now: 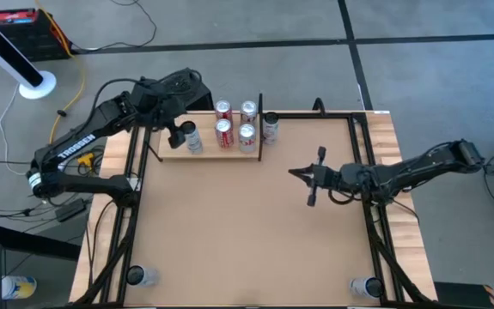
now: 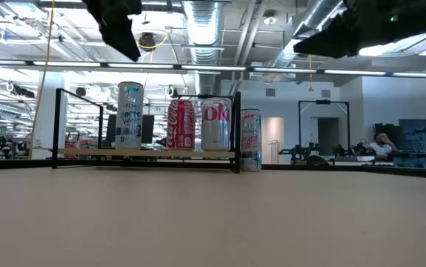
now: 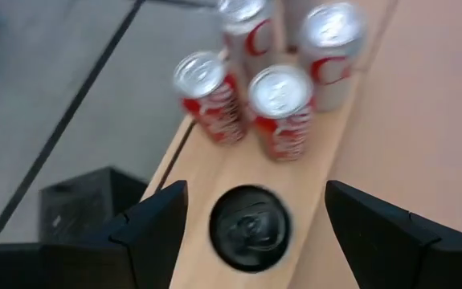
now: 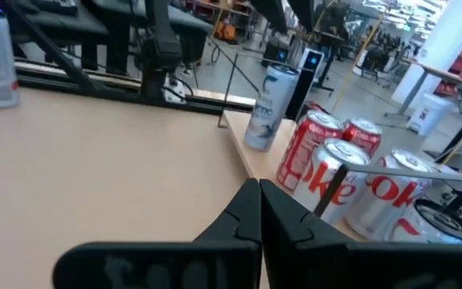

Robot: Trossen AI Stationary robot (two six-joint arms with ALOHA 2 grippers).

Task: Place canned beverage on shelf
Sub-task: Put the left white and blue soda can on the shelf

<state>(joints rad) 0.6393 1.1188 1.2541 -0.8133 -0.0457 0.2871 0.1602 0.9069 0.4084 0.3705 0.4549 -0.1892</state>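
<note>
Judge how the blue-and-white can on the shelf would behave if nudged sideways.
The can stands upright, tall and narrow, so it would probably tip rather than slide. Once down, its round body would likely roll off the shelf. Its smooth metal probably grips poorly.

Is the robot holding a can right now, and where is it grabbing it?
No. The left gripper hangs open above a can standing on the shelf. The right gripper is shut, empty.

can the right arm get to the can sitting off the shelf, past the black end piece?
Probably yes. The can stands on bare tabletop just outside the shelf, on the right arm's side; nothing lies between it and the shut right gripper.
</note>
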